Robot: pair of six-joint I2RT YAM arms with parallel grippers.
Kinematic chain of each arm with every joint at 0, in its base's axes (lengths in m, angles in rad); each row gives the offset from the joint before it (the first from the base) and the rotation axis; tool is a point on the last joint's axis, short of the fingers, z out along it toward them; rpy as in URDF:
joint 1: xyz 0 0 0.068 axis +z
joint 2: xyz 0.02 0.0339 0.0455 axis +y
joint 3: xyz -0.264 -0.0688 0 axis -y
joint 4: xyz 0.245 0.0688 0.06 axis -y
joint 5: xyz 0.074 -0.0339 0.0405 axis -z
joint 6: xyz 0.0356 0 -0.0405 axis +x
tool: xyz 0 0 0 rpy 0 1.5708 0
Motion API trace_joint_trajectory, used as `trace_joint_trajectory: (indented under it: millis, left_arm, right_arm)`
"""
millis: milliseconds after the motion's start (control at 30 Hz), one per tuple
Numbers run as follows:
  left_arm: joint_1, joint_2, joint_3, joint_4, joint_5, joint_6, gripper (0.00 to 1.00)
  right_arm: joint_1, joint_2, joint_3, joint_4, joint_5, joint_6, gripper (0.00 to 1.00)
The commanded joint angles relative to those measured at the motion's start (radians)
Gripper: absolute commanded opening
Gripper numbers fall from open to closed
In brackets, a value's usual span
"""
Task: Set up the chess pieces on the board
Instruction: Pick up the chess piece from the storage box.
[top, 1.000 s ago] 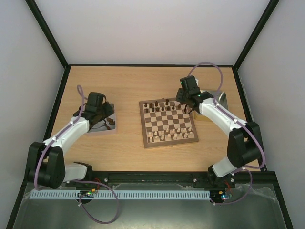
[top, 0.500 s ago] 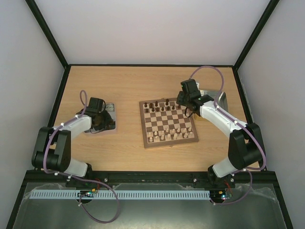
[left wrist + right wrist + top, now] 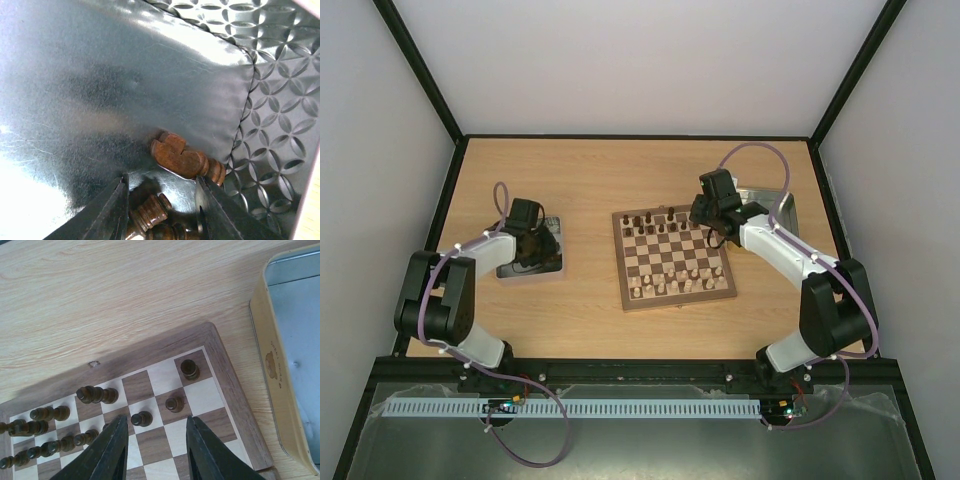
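On the board point(image 3: 678, 299), at the middle of the table point(image 3: 590, 180), dark chess pieces point(image 3: 650, 220) stood along the two far rows, and pale pieces point(image 3: 680, 281) filled the near rows. The right wrist view showed the board's far right corner point(image 3: 227, 385): one dark piece point(image 3: 190, 369) stood on the corner square, two more point(image 3: 174, 403) stood on the squares diagonally inward, and the rest ran off to the left. More dark pieces lay on their sides in the left tray point(image 3: 535, 274), among them a knight point(image 3: 177, 157) lying close to the embossed wall point(image 3: 280, 100). The cream side of the right tray point(image 3: 270, 365) bore a small emblem with lettering too small to read. The left arm was folded back at the elbow, with its wrist low over the tray. The left gripper point(image 3: 161, 180) pointed down into the tray, its jaws partly apart and straddling a lying piece point(image 3: 146, 212). Whether the pads touched that piece I cannot tell. The right arm reached forward and inward, and the right gripper point(image 3: 156, 422) hung above the board's far right corner, its jaws slightly apart with nothing between them.
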Motion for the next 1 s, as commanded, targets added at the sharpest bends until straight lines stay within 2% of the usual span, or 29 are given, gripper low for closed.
trace_joint_trajectory:
  millis: [0,400,800,967]
  left_arm:
    - [0.006,0.011,0.023,-0.007,0.011,0.019,0.4]
    - [0.007,-0.054,-0.01,0.108,0.002,-0.037,0.39]
    - [0.0,0.028,0.018,0.035,0.001,-0.078,0.41]
    - [-0.002,0.077,0.051,0.029,0.018,-0.065,0.36]
  right_arm:
    - [-0.004,-0.025,-0.01,0.025,0.001,0.011,0.31]
    - [-0.004,-0.036,-0.021,0.025,-0.001,0.014,0.31]
    - [-0.004,-0.052,-0.038,0.028,0.001,0.015,0.31]
    - [-0.004,-0.05,-0.036,0.029,-0.004,0.017,0.31]
